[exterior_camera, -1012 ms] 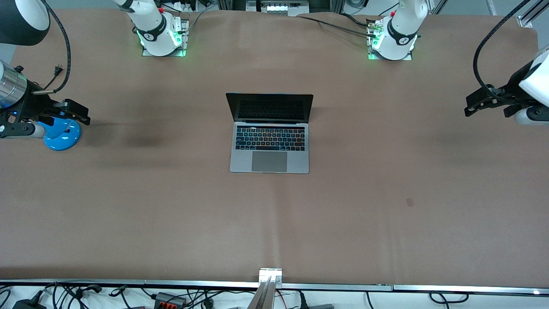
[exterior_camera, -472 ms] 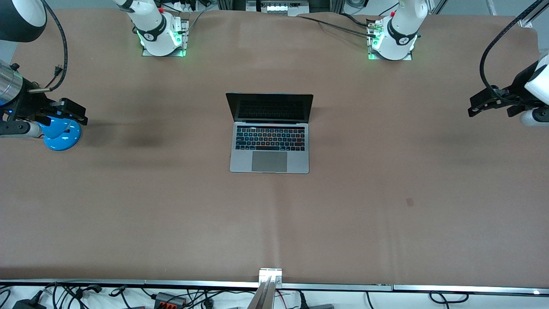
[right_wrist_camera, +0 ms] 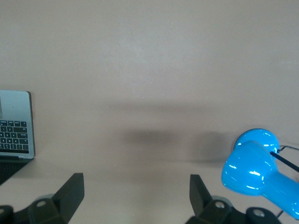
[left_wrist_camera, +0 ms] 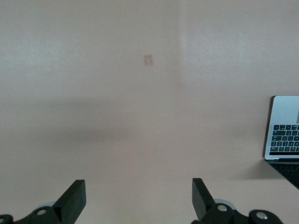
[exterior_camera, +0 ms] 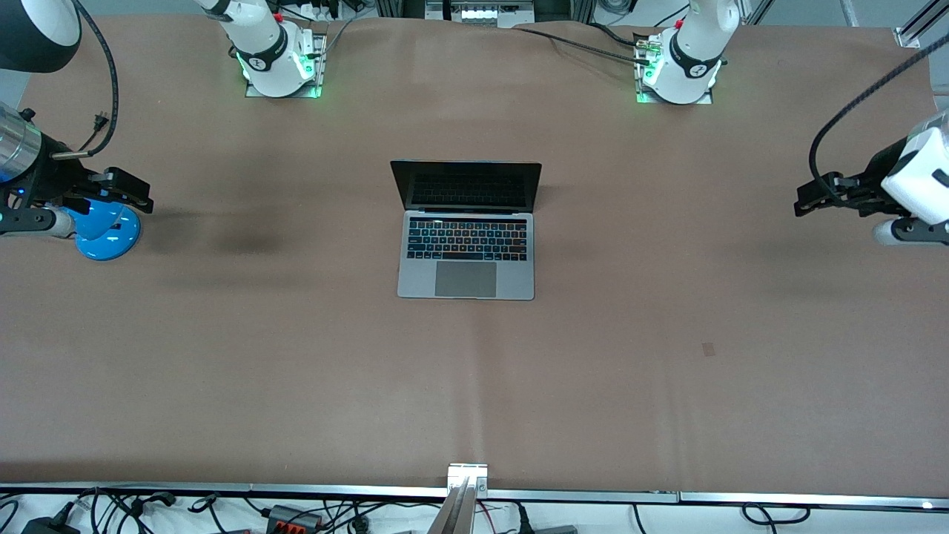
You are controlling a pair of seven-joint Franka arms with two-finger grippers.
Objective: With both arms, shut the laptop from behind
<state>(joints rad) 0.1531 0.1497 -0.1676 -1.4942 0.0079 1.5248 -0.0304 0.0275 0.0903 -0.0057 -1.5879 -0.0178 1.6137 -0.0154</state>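
So nothing has touched the laptop (exterior_camera: 466, 230) yet, this looks like the very start of the approach. It sits open in the middle of the table (exterior_camera: 296, 371), screen upright and dark, keyboard facing the front camera. The left gripper (exterior_camera: 815, 200) hangs over the left arm's end of the table, well apart from the laptop, and the right gripper (exterior_camera: 122, 194) is way out over the right arm's end, right above a blue lamp (exterior_camera: 107, 231). Both have their fingers spread wide with nothing between them; the wrist views make that obvious, left one (left_wrist_camera: 138, 200) and right one (right_wrist_camera: 136, 198) alike. My guess for the next move: both arms need to swing in toward the middle and get to the lid's back face, on the side nearest the robot bases, then push it down together evenly. The front view gives the whole layout and the screen angle. The wrist views only catch a corner of the keyboard at their edge, but the left one shows a small patch on the table (left_wrist_camera: 148, 59) and the right one shows the lamp's glossy head (right_wrist_camera: 254, 170) close up.
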